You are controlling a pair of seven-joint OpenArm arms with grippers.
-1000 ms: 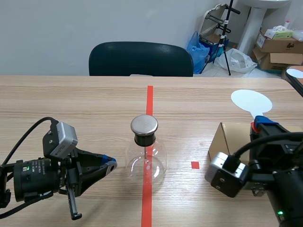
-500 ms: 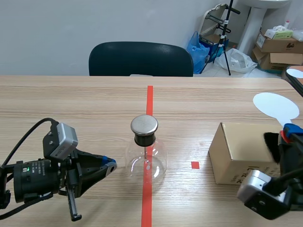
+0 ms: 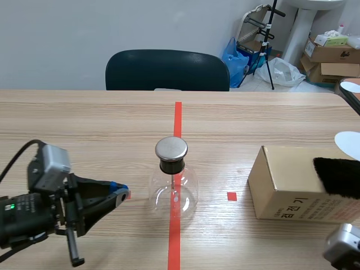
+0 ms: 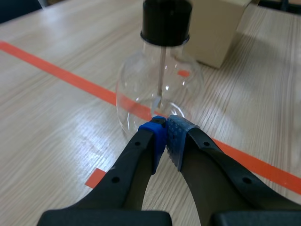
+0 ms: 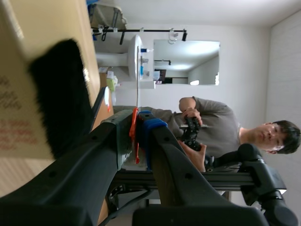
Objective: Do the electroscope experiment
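- Taking the scene view first: finding the electroscope (image 3: 174, 188) upright at mid-table on the tape line, with its metal cap (image 3: 171, 148) on top. Noting the left end effector (image 3: 117, 193) low and near the glass but apart from it. Noting a cardboard box (image 3: 292, 188) to the right with black fur (image 3: 337, 175) lying on it, and the paddle (image 3: 350, 145) at the far right edge.
- Turning to the left wrist view: left end effector (image 4: 165, 134) pinched shut on nothing, just short of the electroscope (image 4: 160, 89).
- Turning to the right wrist view: right end effector (image 5: 138, 123) clamped on the orange-red handle of the paddle (image 5: 133, 127), beside the fur (image 5: 61, 99).
- Probably charging the paddle. Hold only the handle, rub the disc firmly over the fur, then bring it near the cap without knocking the glass.
- Compared with a second ago: right arm swung out right and down, carrying the paddle along and uncovering the box. Left arm drawn back slightly.
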